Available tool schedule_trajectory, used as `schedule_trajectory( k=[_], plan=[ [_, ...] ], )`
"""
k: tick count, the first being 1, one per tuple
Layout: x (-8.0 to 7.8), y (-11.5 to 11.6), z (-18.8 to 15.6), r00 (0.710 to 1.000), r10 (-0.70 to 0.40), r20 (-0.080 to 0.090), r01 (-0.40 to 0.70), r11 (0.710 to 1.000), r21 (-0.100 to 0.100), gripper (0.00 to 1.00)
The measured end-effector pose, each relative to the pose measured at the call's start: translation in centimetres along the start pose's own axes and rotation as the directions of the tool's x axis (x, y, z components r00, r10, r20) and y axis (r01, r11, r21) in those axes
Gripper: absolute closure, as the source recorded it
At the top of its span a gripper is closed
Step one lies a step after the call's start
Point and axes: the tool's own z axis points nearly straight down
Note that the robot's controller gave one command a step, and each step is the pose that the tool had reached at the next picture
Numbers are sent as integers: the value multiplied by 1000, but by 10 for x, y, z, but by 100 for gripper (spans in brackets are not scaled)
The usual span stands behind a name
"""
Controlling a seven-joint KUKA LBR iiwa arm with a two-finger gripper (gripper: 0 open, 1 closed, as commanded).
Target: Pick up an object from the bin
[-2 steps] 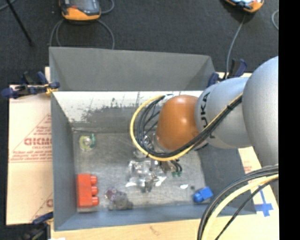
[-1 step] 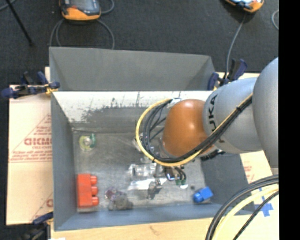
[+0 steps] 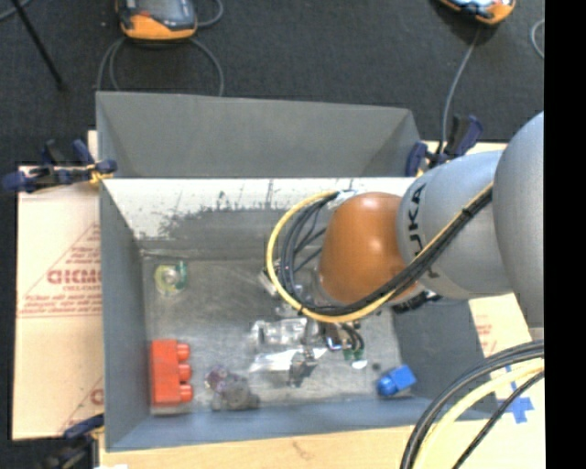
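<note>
Bin with red block, blue piece

We take this for a robotics lab: a grey metal bin sits on cardboard amid dark carpet-like flooring, a KUKA arm with bundled cables reaches in from three o'clock, and what may be orange-cased equipment lies at eleven o'clock

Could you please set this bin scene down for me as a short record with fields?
bin: grey metal
claw: low over the bin's middle, toward the view's lower wall
red block: lower left corner in view
clear round thing: view's left, further up
grey-purple lump: between red block and claw, by the lower wall
blue piece: lower right in view
</note>
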Motion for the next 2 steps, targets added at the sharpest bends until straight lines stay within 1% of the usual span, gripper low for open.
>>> schedule_trajectory(
  k=[1, 2],
  plan=[
    [-9, 1, 27, 997, 82, 4, -82, 997, -1, 0],
    [-10, 1, 25, 997, 81, 0, -81, 997, -1, 0]
  ],
)
